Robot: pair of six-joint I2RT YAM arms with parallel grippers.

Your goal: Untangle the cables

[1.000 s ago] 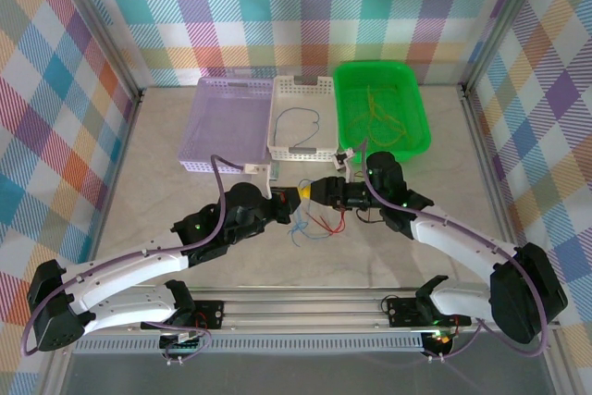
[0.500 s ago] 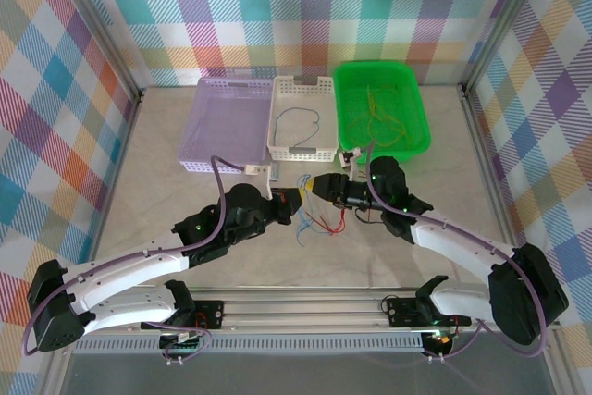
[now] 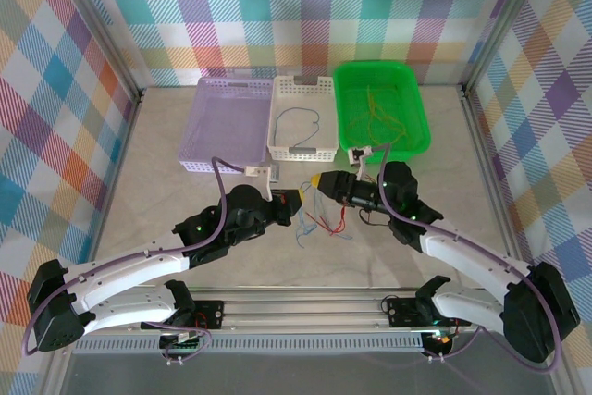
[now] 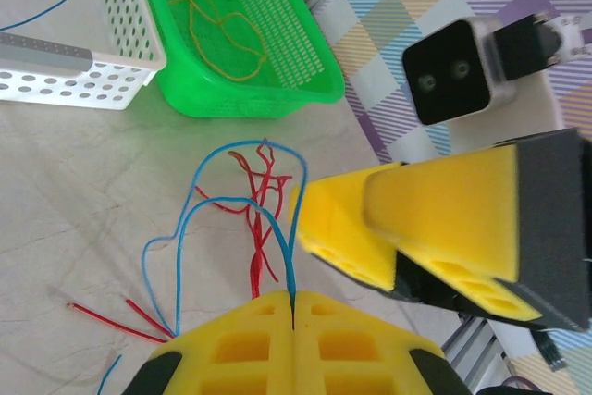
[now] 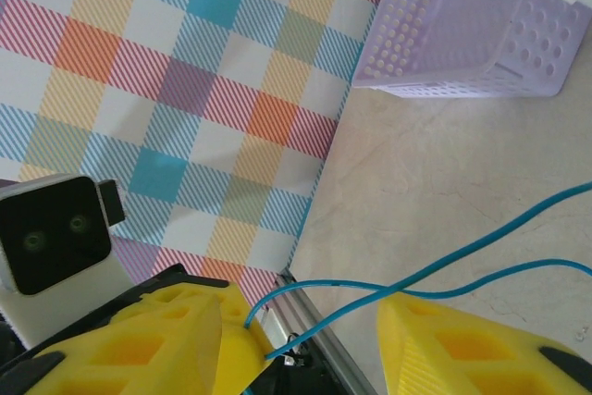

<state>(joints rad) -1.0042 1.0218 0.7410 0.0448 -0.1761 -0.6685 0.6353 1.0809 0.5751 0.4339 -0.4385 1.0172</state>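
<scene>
Blue cable [image 5: 407, 282] is pinched in the closed left gripper [image 4: 292, 307] and strung rightward over the counter [image 3: 185, 191], passing between the spread right gripper [image 5: 296, 321] fingers, with red cables [image 4: 259, 247] tangled alongside.

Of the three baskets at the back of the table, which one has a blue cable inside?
The white basket, standing between the purple basket and the green basket; the green one holds orange-yellow cables instead.

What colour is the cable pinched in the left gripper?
Blue. The cable runs into the shut left gripper; clearest in left wrist view.
</scene>
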